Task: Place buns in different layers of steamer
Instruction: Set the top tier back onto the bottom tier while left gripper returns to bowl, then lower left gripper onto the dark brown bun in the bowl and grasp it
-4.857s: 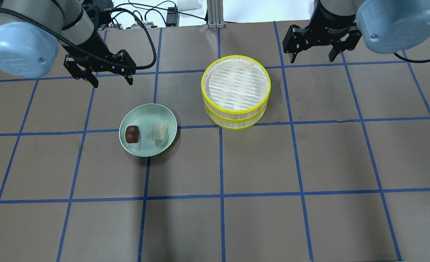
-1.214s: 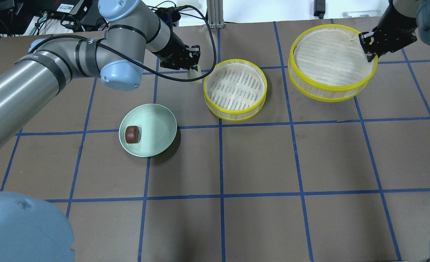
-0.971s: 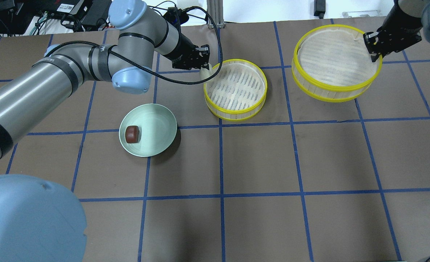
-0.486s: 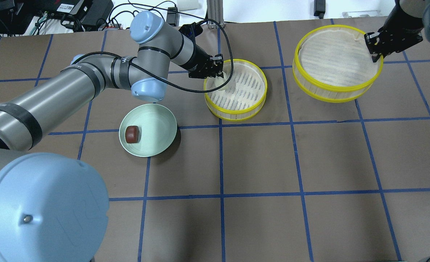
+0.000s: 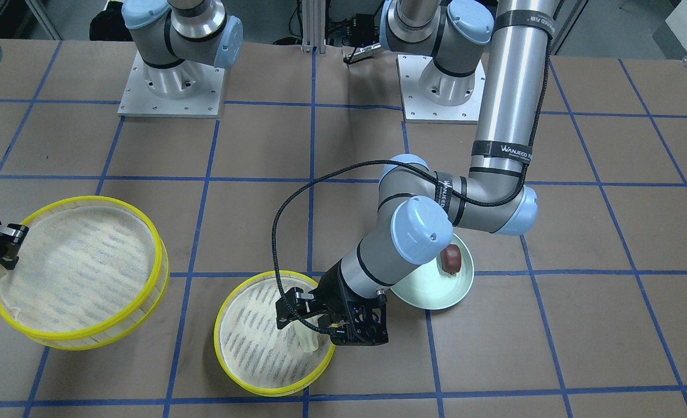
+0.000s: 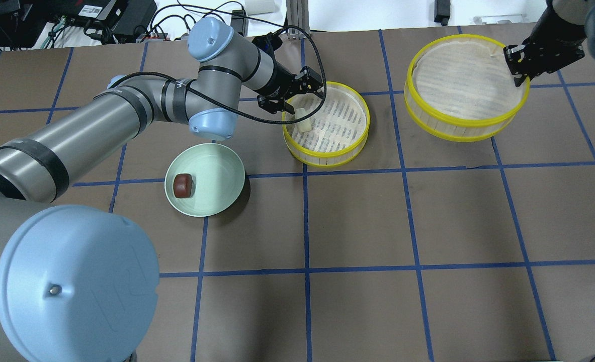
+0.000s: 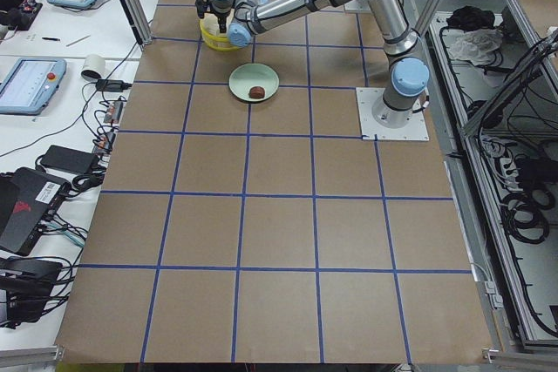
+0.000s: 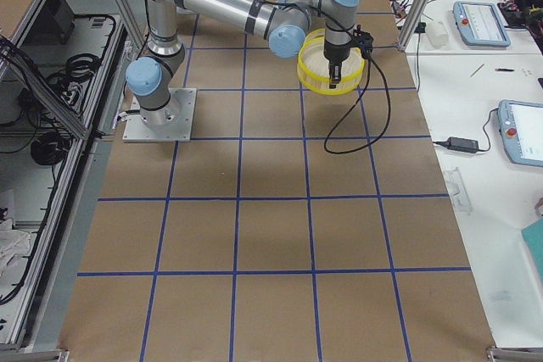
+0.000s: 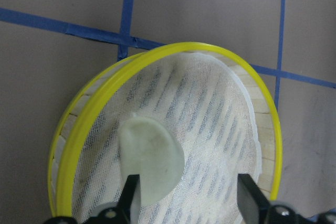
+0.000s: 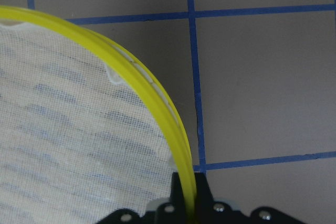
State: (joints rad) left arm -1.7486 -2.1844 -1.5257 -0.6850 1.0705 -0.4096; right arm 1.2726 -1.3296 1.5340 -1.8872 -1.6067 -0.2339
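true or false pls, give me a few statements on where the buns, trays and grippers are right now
1. The white bun lies in the tray on the table. True.
2. The brown bun is in a tray too. False: it lies on the green plate.
3. The left gripper is shut on the white bun. False: its jaws stand wide open over that tray.
4. The right gripper grips the rim of the other tray. True.
5. The two trays are stacked. False: they are apart.
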